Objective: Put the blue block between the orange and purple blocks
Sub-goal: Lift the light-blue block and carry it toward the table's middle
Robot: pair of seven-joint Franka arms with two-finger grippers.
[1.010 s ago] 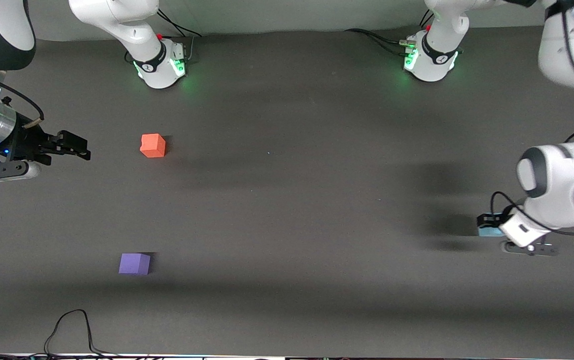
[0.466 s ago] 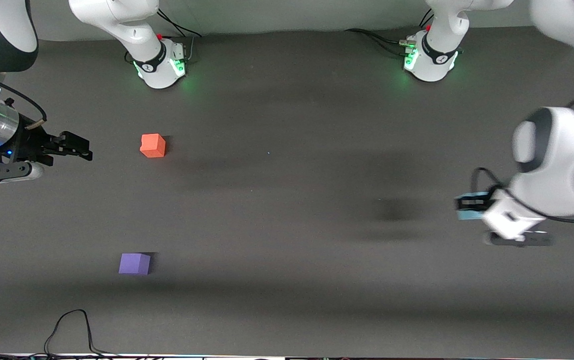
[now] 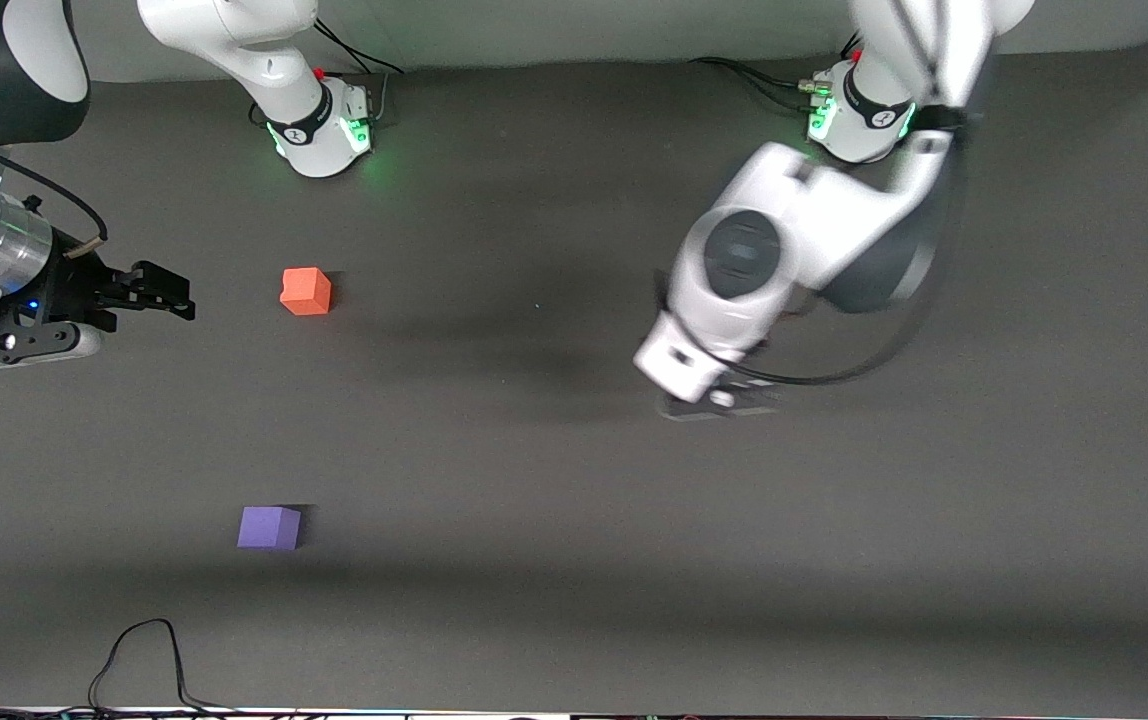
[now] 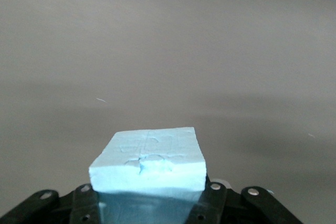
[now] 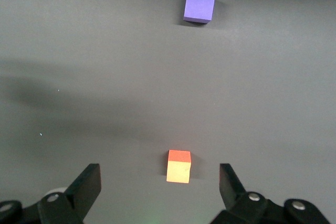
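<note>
The blue block [image 4: 149, 161] is clamped between the fingers of my left gripper [image 4: 149, 200], which is up in the air over the middle of the table. In the front view the left arm's wrist [image 3: 709, 360] hides both gripper and block. The orange block [image 3: 306, 291] sits toward the right arm's end. The purple block [image 3: 269, 527] lies nearer the front camera than the orange one. My right gripper [image 3: 162, 291] is open and empty, beside the orange block. The right wrist view shows the orange block [image 5: 178, 166] between its open fingers' line of sight and the purple block [image 5: 199, 4] farther off.
A black cable [image 3: 139, 655] loops on the table at the edge nearest the front camera. The two arm bases [image 3: 319, 125] stand along the edge farthest from that camera. Bare dark mat [image 3: 494, 450] lies between the blocks and the left arm.
My left arm has swung with the blue block from the left arm's end of the table to over the middle. My right gripper has edged slightly toward the orange block.
</note>
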